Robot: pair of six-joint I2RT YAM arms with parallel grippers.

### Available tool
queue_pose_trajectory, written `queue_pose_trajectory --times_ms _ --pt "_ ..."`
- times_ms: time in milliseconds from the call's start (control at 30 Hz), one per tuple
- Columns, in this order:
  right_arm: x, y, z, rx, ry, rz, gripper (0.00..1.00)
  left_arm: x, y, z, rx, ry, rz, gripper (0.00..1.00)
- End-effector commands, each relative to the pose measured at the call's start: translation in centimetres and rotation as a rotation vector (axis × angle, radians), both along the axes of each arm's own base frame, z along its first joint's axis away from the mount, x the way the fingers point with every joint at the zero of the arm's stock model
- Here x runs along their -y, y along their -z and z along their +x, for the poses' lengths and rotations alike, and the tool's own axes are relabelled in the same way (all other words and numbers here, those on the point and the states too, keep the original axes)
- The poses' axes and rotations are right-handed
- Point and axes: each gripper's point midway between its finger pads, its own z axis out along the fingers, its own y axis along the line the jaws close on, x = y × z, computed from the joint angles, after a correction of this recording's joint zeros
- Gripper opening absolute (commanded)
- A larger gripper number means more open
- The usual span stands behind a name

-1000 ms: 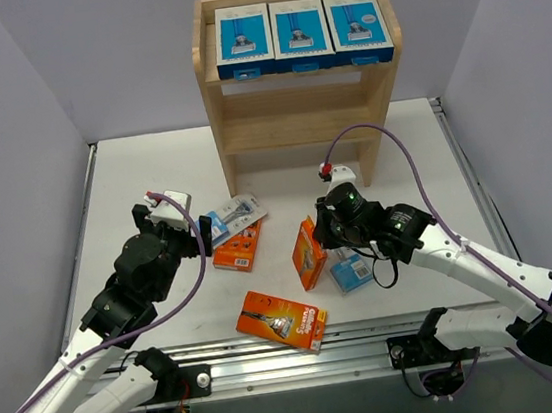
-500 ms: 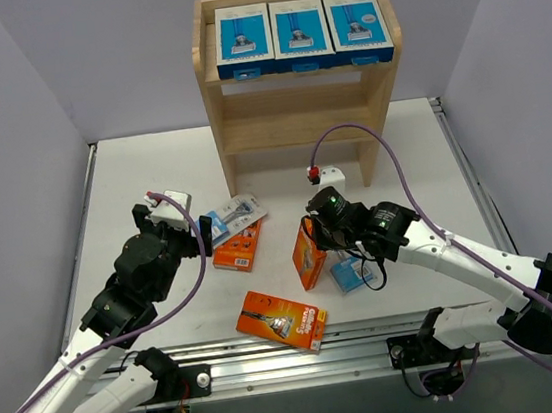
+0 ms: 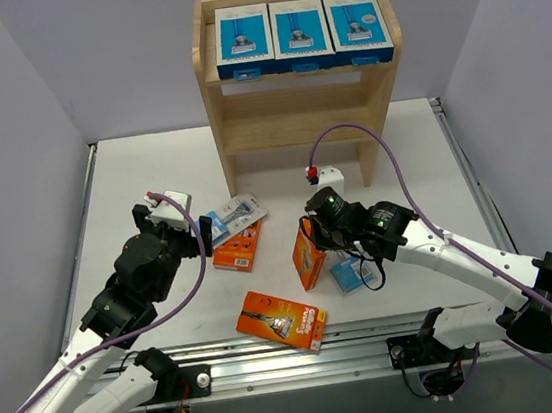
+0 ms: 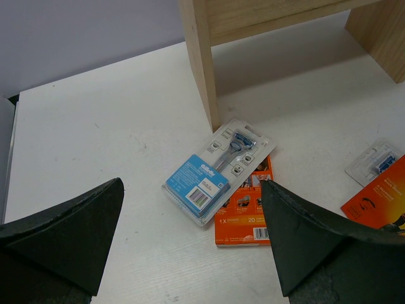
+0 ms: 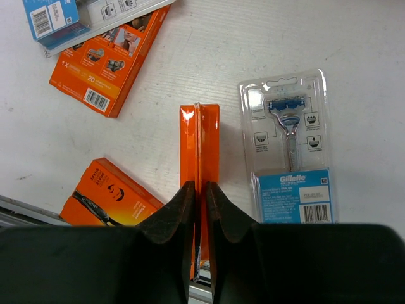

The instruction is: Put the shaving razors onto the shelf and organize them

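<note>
The shelf (image 3: 300,113) stands at the back with three blue-and-white razor packs (image 3: 300,32) side by side on its top tier. On the table, an orange pack (image 5: 199,139) stands on its edge. My right gripper (image 5: 200,185) is right over its top edge, jaws only a slit apart, and it holds the pack by that edge. A clear blister pack (image 5: 291,152) lies flat just to its right. My left gripper (image 4: 192,183) hovers wide open and empty above a blue-labelled blister pack (image 4: 212,174), which overlaps a flat orange pack (image 4: 243,209).
Another orange pack (image 3: 282,320) lies near the table's front edge by the metal rail. The shelf's left leg (image 4: 201,57) stands just behind the left pile. The right arm's purple cable (image 3: 348,137) arcs in front of the shelf's lower tiers.
My right gripper has turned a little at the upright orange pack, and its jaws have parted slightly. The left arm has not moved.
</note>
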Motion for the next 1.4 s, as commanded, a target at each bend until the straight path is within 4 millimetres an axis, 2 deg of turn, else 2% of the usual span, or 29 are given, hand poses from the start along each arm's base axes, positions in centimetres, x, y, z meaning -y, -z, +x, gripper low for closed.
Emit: queue_pose_trajectory --times_ms 0,67,133,333,433,467,533,567,800,967,1167,1200,1267,1367 --pt "0.4 2.2 -1.2 -0.069 -0.025 -0.059 0.08 0.2 -1.5 0.0 0.047 0.007 -0.029 0.99" --pt "0.3 2.3 -1.2 -0.071 -0.023 -0.047 0.06 0.2 -1.5 0.0 0.048 0.007 -0.03 0.99" --pt "0.0 2.3 -1.2 -0.067 -0.023 -0.031 0.0 0.2 -1.6 0.0 0.049 0.007 -0.031 0.99" --pt "-0.4 1.9 -1.3 -0.053 -0.02 0.031 0.0 0.2 -1.4 0.0 0.046 0.001 -0.028 0.99" --pt "-0.1 0.3 -0.6 0.004 0.052 0.11 0.0 0.2 -1.3 0.0 0.043 0.003 -0.024 0.99" --pt "0.1 -0.9 -0.5 0.032 0.07 0.159 0.0 0.2 -1.3 0.0 0.044 0.001 -0.025 0.99" --pt "-0.1 -2.2 -0.1 0.067 0.109 0.242 0.0 0.2 -1.2 0.1 0.04 -0.002 -0.02 0.99" --pt "0.2 -3.3 0.0 0.092 0.123 0.282 0.0 0.1 -1.2 0.1 0.041 -0.005 -0.021 0.99" --pt "2.5 -5.9 1.0 0.192 0.269 0.43 0.0 0.3 -1.0 0.1 0.034 0.0 -0.016 0.99" --pt "4.4 -9.5 1.9 0.295 0.364 0.636 0.0 0.3 -0.8 0.2 0.032 -0.005 -0.014 0.99" --pt "5.8 -12.6 3.8 0.381 0.45 0.722 0.0 0.5 -0.7 0.3 0.027 0.0 -0.017 0.99" --pt "6.0 -14.7 4.3 0.429 0.466 0.77 0.0 0.5 -0.7 0.3 0.027 0.0 -0.021 0.99" --pt "5.9 -15.9 5.2 0.453 0.477 0.784 0.0 0.6 -0.7 0.3 0.028 0.002 -0.021 0.99" --pt "5.9 -18.9 6.3 0.505 0.488 0.819 0.0 0.7 -0.5 0.4 0.021 0.001 -0.018 0.99"
